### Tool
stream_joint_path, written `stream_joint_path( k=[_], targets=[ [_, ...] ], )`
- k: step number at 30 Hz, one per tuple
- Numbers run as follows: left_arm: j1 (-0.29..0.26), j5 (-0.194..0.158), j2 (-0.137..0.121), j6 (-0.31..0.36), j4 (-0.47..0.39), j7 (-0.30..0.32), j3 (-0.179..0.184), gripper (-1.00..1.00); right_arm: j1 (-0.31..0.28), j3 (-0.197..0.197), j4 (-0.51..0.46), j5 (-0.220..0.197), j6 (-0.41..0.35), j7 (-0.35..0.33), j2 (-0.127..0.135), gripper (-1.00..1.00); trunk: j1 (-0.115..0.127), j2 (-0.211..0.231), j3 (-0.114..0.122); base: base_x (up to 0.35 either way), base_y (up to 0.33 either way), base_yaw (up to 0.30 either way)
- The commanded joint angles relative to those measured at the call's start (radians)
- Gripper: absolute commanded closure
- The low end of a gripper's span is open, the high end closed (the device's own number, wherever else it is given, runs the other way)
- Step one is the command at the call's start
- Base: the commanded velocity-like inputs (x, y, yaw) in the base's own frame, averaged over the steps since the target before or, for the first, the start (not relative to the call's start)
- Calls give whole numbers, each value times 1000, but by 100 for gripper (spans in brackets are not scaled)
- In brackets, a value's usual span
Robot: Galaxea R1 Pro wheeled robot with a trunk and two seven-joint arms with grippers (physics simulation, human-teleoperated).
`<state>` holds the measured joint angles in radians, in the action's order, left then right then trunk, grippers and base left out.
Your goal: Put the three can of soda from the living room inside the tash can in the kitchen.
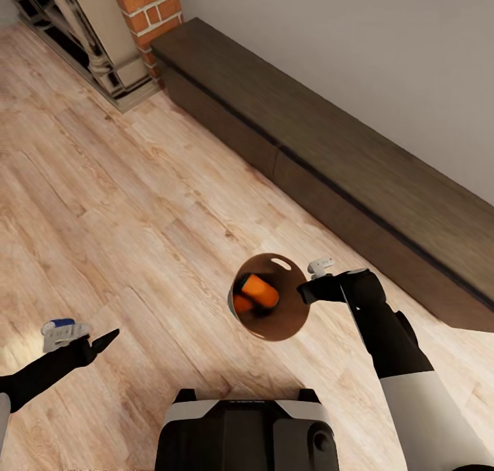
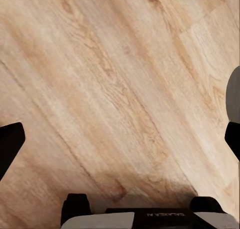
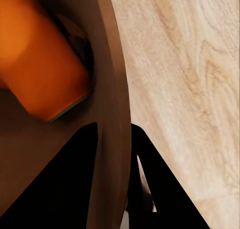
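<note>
Head view looks steeply down at the wood floor (image 1: pixel 137 203), which both close-up wrist views share.

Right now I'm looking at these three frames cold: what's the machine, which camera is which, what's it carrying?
It's a simulated wheeled robot with two arms. The big picture looks down from its head over a wood floor, with a long dark cabinet and a brick fireplace along the wall. The other two pictures come from cameras at each wrist. The right gripper pinches the rim of a small bin, with one finger inside the wall and one outside in the right wrist picture. An orange can lies in the bin, and a second orange shape shows beside it. The left gripper is open, holds nothing and hangs over bare floor.
</note>
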<state>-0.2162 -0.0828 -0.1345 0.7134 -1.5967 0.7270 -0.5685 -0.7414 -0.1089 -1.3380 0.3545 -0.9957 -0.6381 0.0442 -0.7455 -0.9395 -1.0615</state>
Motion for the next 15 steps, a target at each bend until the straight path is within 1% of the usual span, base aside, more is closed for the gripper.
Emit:
stream_joint_path(
  k=[1,2,3,4,6,8,9,11,12,15],
  targets=[
    [-2,0,-9,14,0,2,0,-100,-1,-1,0,-31,-10,-5,-1,100,0,0,0,9,0,170],
    [-7,-1,-45,53,0,6,-2,-100,-2,-1,-1,-30,-11,-5,-4,100,0,0,0,5,0,170],
    [-9,-1,-57,66,0,7,-3,-100,-3,-2,-1,-30,-11,-5,-4,100,0,0,0,4,0,169],
    [-15,-2,-74,89,0,8,-4,-100,-7,-3,-1,-30,-12,-5,-6,100,0,0,0,2,0,169],
    [-24,-7,-86,108,0,10,-5,-100,-15,-8,-1,-31,-13,-5,-7,100,0,0,0,2,0,177],
    [-32,-16,-101,133,0,11,-7,-100,-22,-28,-2,-30,-13,-5,-8,100,0,0,0,1,0,205],
    [-35,-22,-114,144,0,11,-7,-100,-25,-41,-2,-30,-14,-5,-8,100,0,0,0,1,0,222],
    [-37,-29,-129,154,0,12,-9,-100,-28,-53,-2,-30,-26,-5,-7,100,0,0,0,0,0,231],
    [-39,-49,-139,167,0,14,-10,-100,-29,-62,-3,-29,-50,-5,-6,100,0,0,0,0,0,243],
    [-39,-64,-145,176,0,15,-11,-100,-29,-67,-3,-29,-52,-5,-6,100,0,0,0,0,0,246]
  ],
)
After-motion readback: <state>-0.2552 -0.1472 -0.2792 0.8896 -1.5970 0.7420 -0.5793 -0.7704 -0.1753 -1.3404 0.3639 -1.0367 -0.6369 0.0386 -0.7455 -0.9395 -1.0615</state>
